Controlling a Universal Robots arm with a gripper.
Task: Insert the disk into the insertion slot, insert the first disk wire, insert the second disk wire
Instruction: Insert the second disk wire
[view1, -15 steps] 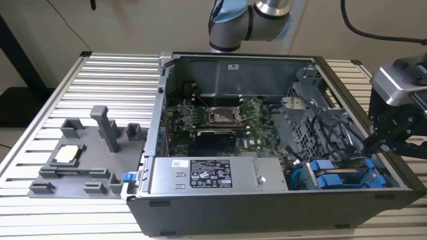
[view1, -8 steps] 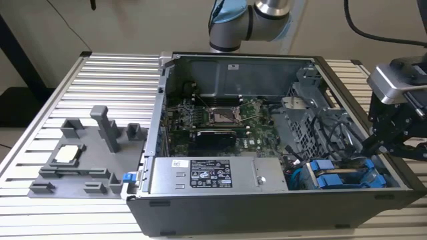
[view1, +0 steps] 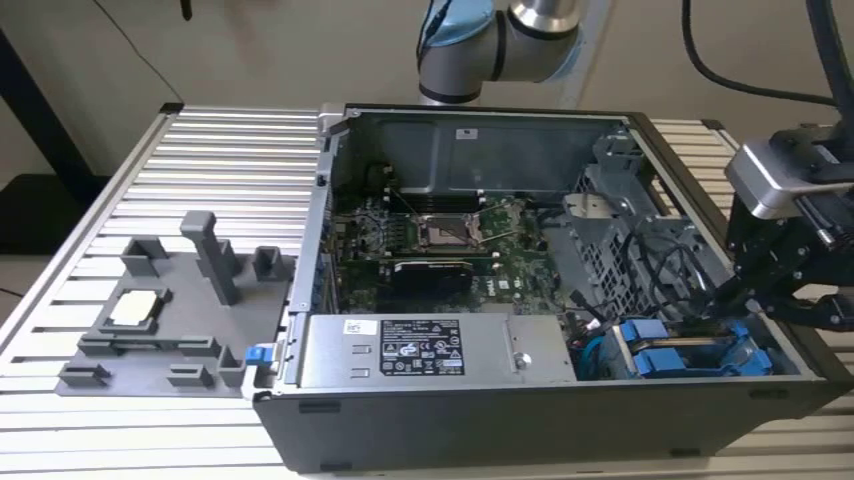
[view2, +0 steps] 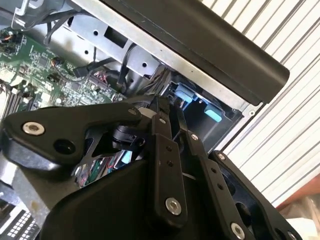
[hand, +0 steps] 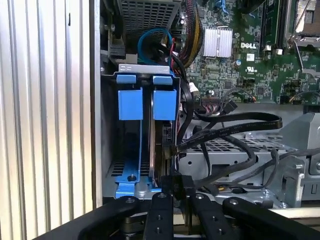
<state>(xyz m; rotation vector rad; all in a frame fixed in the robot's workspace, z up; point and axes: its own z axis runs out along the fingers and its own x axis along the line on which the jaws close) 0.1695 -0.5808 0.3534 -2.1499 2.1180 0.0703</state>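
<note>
The disk (hand: 152, 145) stands edge-on in its blue frame (hand: 164, 105) inside the insertion slot (hand: 144, 67), a grey metal bay at the case's front corner. In the exterior view the blue frame (view1: 667, 356) shows low on the right, just under my gripper (view1: 733, 302). My gripper (hand: 179, 194) sits right at the disk's exposed edge, its black fingers (hand: 161, 205) shut on a black wire connector (hand: 183, 184). A second black flat wire (hand: 235, 125) meets the disk's edge just above that connector. In the second wrist view the gripper (view2: 169, 109) points into the same bay.
The open computer case (view1: 534, 430) lies on a slatted aluminium table (view1: 240, 150). Inside are a green motherboard (view1: 454, 240), a silver box with a white sticker (view1: 420, 350) and loose black cables (hand: 240, 155). A grey fixture (view1: 174, 310) stands on the exterior view's left.
</note>
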